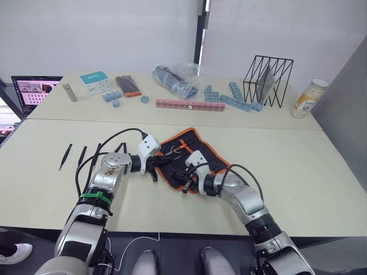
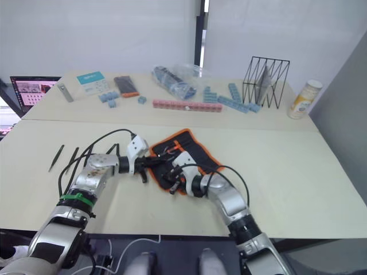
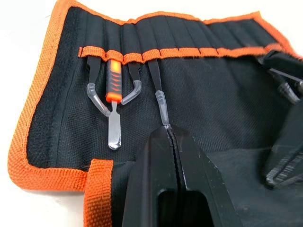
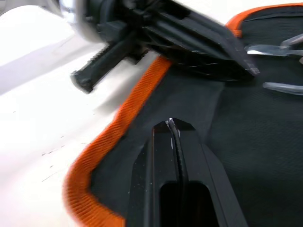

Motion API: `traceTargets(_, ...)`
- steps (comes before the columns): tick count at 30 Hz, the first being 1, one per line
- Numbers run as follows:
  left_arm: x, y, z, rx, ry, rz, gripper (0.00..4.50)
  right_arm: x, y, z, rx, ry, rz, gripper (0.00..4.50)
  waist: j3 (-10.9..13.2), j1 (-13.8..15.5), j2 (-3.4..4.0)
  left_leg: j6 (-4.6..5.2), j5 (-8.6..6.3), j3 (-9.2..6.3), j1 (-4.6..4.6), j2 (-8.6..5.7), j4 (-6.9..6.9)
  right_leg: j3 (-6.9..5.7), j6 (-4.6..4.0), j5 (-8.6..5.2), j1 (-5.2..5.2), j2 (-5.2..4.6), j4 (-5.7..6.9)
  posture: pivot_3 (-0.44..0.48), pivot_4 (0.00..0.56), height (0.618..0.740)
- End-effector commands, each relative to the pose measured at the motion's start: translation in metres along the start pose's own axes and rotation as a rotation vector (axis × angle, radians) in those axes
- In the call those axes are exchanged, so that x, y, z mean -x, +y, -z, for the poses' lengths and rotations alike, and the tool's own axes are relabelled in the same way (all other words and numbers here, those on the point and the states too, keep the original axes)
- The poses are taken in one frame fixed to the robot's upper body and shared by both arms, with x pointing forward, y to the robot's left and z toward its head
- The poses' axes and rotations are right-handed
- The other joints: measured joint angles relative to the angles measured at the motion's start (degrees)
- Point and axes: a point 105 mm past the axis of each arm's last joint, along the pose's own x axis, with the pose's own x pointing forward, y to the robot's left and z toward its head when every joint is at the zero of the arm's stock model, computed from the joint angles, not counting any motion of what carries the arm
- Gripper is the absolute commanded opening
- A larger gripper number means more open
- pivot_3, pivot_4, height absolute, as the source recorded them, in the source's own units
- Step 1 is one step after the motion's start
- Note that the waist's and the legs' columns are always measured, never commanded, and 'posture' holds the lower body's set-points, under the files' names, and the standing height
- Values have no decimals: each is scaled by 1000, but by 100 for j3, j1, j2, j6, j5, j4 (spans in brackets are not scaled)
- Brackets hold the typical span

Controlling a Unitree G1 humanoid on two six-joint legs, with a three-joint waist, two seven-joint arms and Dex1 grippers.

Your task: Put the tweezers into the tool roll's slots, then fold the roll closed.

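The tool roll (image 1: 192, 143) lies open on the near table, black with orange edging. Its slots (image 3: 156, 54) hold several tools, among them a slim capped tweezers (image 3: 157, 92) and an orange-handled tool (image 3: 112, 78). My left gripper (image 3: 169, 131) is shut, its tips touching that tweezers' capped end. My right gripper (image 4: 173, 125) is shut too and is moving just over the roll's black fabric close to the orange edge (image 4: 124, 113). In the head views both grippers meet over the roll's near-left part, left gripper (image 1: 167, 161) and right gripper (image 1: 183, 174). More black tweezers (image 1: 65, 156) lie on the table to the left.
The rear table holds a grey metal bar (image 1: 70, 91), a teal box (image 1: 94, 82), a dark ribbed pack (image 1: 128, 85), a plastic bag (image 1: 175, 81), pink and blue blocks (image 1: 190, 104), a black wire rack (image 1: 268, 80) and a canister (image 1: 309, 98). A monitor (image 1: 34, 91) stands far left.
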Motion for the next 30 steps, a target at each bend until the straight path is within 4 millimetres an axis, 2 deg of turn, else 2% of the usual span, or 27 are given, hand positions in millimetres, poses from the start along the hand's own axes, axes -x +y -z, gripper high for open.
traceTargets(1,0,-5,28,54,77,-11,0,0,20,20,-49,95,-113,9,-7,-4,7,-1,0,0,7,1,-1,0,-2,-1,4,0,0,0,150,740)
traceTargets(7,0,-7,24,59,49,-2,0,10,21,39,-50,227,-148,9,-35,4,37,-1,-1,1,11,1,0,-1,-7,-4,6,-1,2,0,150,740)
traceTargets(10,6,-9,6,50,-38,27,0,11,19,43,-41,244,-142,9,-42,-2,46,-1,-1,2,11,1,-7,-1,-9,-6,3,-1,1,0,150,740)
traceTargets(12,12,-16,-16,52,-148,75,0,11,20,43,-45,247,-149,9,-42,-3,47,0,0,1,9,1,-14,-2,-13,-8,-3,-1,2,0,150,740)
traceTargets(14,15,-23,-29,33,-200,103,0,11,21,44,-48,250,-153,9,-42,4,47,0,0,1,1,1,-16,-3,-13,-9,-8,-1,2,0,150,740)
traceTargets(18,6,-43,-16,-19,-147,115,0,7,22,43,-40,247,-159,9,-42,4,47,0,0,0,4,1,-13,-3,-12,-10,-4,-1,2,0,150,740)
traceTargets(21,4,-46,2,5,-99,84,0,5,22,43,-35,249,-157,9,-43,-21,48,0,0,2,12,2,-13,-3,-14,-9,-1,-1,2,0,150,740)
traceTargets(23,6,-41,8,32,-97,44,0,5,21,43,-35,250,-156,9,-43,-11,48,0,0,1,12,3,-14,-4,-16,-10,-6,-1,4,0,150,740)
traceTargets(27,27,-12,37,52,-45,-135,0,8,19,44,-41,255,-147,9,-44,-16,50,-1,0,1,23,4,-13,-7,-26,-16,1,-1,4,0,150,740)
traceTargets(30,37,5,40,92,-79,-228,0,9,20,46,-48,257,-144,9,-46,-16,53,-2,-1,2,44,5,-16,-7,-61,-36,18,-1,4,0,150,740)
